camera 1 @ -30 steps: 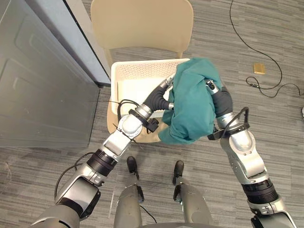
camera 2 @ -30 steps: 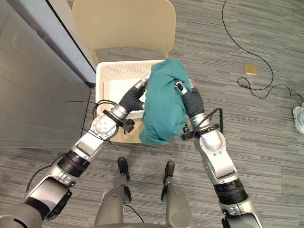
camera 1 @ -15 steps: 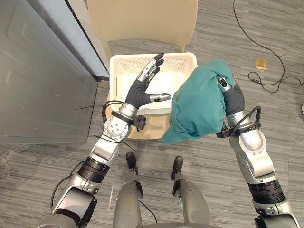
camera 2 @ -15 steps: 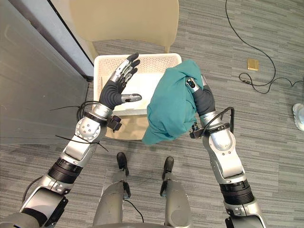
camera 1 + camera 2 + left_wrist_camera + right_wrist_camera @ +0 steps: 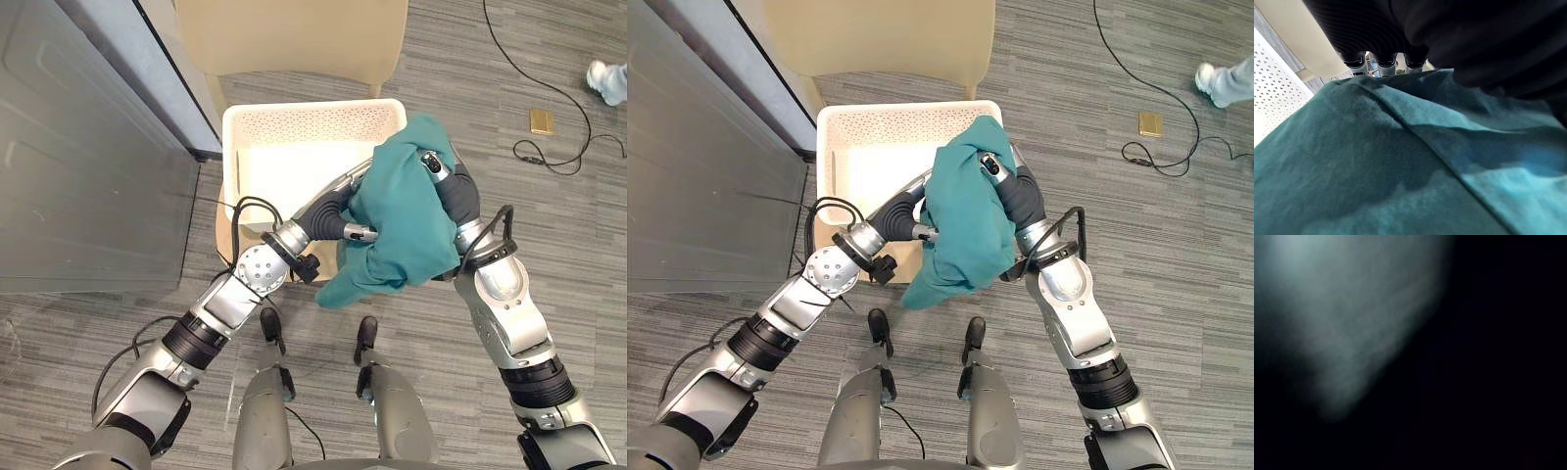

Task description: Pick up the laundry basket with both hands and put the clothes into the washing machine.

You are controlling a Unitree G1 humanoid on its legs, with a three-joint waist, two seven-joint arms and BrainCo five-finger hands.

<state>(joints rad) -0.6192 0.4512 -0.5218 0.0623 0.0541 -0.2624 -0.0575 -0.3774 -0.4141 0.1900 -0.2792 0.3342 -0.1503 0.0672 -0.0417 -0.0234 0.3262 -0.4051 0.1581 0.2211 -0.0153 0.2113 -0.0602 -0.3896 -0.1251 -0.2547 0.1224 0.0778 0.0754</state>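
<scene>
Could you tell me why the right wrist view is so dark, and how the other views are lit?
Right wrist view: almost black, likely because the green cloth drapes over the right robot hand. Left wrist view: lit, with darker folds in the cloth beside the left robot hand. Eye views: evenly lit, but the inside of the white basket is washed out.

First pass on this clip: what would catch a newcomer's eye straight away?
A teal cloth hangs draped over the right hand, above the near right part of a white basket that sits on a beige chair. The left hand reaches into the cloth from the left, across the basket.
</scene>
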